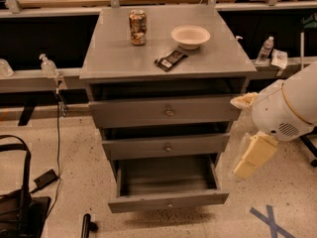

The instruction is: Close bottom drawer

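**Operator:** What takes up most of the view?

**Spotter:** The grey cabinet, dead centre. You're looking at its three drawer fronts. The top drawer and middle drawer sit close to the frame. The bottom drawer, at 6 o'clock on the cabinet, is pulled well out. You can see its dark box from above, and its slim front panel with the small knob is the part nearest you.

**Operator:** And my arm?

**Spotter:** Your white arm comes in from the right edge, at 3 o'clock from the cabinet. The gripper hangs below it at about 4 o'clock. It's near the bottom drawer's right side but apart from it. The gripper is open.

**Operator:** What else is around the drawer?

**Spotter:** On the floor at 8 o'clock you have a dark bag. A cable runs down to a small black box beside it. A blue tape cross marks the floor at 5 o'clock, well apart from the drawer front.

On the cabinet top, a bowl sits at 1 o'clock and a can at 11 o'clock. A dark wrapped bar lies just in front of them.

One bottle stands on the ledge at 9 o'clock and another bottle at 2 o'clock.
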